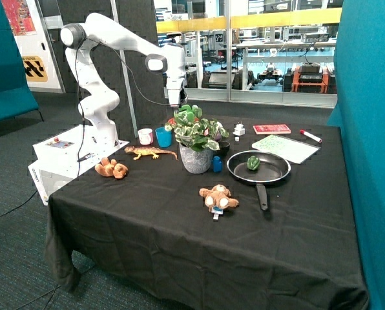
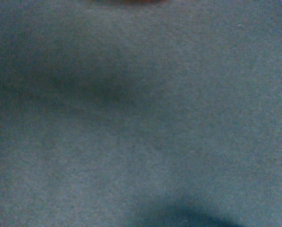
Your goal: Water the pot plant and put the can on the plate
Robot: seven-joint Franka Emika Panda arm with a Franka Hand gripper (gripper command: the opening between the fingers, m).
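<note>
The pot plant [image 1: 196,137] is standing mid-table on the black cloth [image 1: 147,219], between the blue cup [image 1: 163,137] and the frying pan [image 1: 274,169]. I am failing to place the can. My gripper [image 1: 174,103] is hanging just above the plant's rear leaves, near the cup. I cannot tell whether it is spread or closed. A small green thing [image 1: 252,163] is lying in the pan.

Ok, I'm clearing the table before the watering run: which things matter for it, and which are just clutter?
Job: pot plant; gripper by its top leaves; can and plate not made out.
Lying about: blue cup, white cup, toy lizard, two plush toys, frying pan, red book, marker.
</note>
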